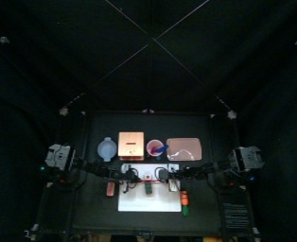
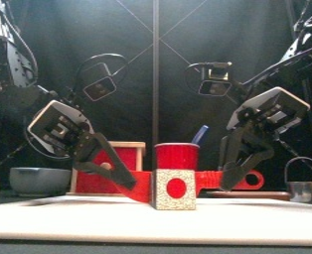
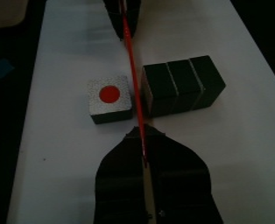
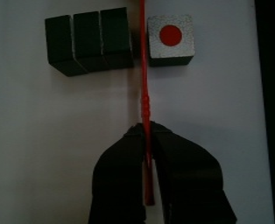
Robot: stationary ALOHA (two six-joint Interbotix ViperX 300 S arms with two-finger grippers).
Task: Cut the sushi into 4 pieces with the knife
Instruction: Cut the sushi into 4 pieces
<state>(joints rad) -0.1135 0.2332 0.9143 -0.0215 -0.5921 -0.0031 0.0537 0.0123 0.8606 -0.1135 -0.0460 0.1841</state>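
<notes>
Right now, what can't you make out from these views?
- three dark blocks: joined or already split, cannot tell; both wrist views show only seams.
- red knife: far end cut off by the right wrist view's edge.
- Front view: the blocks hide the cut piece; the knife can be picked out.
- Top view: things on the white board too small to separate.

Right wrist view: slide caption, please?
Right gripper holds red knife between one cut piece and three joined blocks.
</notes>
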